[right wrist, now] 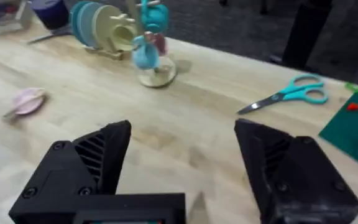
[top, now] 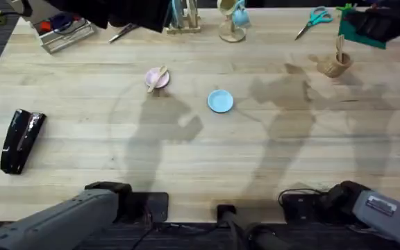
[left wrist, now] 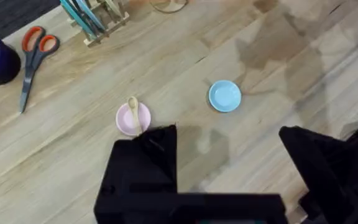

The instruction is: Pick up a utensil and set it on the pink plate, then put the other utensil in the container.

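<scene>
Pale wood runs across the whole worktop, and both jobs look done or nearly so. Starting at the left, a black stapler-like object lies near the edge, well apart from everything else. Further in sits the pink plate with the spoon across it, bowl on the plate and handle running out over the rim on a slant; the left wrist view shows the same, the handle pointing toward that arm. Just right of centre lies the blue plate, bare. Far right, toward the back, stands the cup with the fork upright in it, handle sticking out of the top. Teal scissors lie behind and a little left of the cup.

The left tool has its fingers spread wide with nothing between them; it looks down on the worktop, the pink plate just ahead and to one side of it. The right tool is likewise spread wide and empty, well clear of the surface.

The cup lies on the right arm's side, the pink plate on the left's, so each arm is nearer to its own finished piece. I judge that nothing is left to grasp; what remains is probably only drawing back to rest.
</scene>
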{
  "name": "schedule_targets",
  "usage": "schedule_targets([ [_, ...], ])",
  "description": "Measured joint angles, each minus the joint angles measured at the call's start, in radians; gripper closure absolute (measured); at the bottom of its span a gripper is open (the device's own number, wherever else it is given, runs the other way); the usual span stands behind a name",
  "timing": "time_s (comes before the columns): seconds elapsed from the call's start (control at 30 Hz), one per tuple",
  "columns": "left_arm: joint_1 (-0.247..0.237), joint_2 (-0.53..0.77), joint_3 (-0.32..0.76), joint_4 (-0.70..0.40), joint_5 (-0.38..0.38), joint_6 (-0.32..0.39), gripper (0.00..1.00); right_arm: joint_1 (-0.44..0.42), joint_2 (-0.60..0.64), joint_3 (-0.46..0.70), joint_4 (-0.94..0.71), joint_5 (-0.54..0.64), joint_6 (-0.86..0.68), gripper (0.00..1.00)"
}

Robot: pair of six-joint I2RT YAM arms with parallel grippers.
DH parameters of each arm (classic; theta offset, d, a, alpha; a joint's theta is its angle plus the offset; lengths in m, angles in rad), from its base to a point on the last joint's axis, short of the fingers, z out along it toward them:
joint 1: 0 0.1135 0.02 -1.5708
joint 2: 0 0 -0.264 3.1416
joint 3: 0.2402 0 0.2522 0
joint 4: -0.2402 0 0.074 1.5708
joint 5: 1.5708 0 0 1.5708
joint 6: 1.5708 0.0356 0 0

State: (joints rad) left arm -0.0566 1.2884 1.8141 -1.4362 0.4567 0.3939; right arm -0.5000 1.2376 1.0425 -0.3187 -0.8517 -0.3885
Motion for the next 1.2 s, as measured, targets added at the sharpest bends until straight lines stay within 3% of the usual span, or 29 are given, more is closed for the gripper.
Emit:
schedule_targets([
  [0.33, 0.0, 0.0, 0.0, 0.0, 0.0, 0.0, 0.006, 0.022, -0.129, 0.113, -0.434, 0.16, 0.06, 0.006],
  [0.37, 0.0, 0.0, 0.0, 0.0, 0.0, 0.0, 0.006, 0.022, -0.158, 0.155, -0.551, 0.23, 0.067, 0.006],
  [0.43, 0.0, 0.0, 0.0, 0.0, 0.0, 0.0, 0.008, 0.022, -0.178, 0.186, -0.609, 0.278, 0.068, 0.007],
  [0.73, 0.0, 0.0, 0.0, 0.0, 0.0, 0.0, 0.007, 0.028, -0.234, 0.313, -0.763, 0.367, 0.069, 0.006],
  [0.97, 0.0, 0.0, 0.0, 0.0, 0.0, 0.0, 0.007, 0.093, -0.234, 0.438, -0.885, 0.45, 0.059, 0.006],
  [1.2, 0.0, 0.0, 0.0, 0.0, 0.0, 0.0, 0.007, 0.101, -0.236, 0.46, -0.891, 0.511, 0.054, 0.006],
])
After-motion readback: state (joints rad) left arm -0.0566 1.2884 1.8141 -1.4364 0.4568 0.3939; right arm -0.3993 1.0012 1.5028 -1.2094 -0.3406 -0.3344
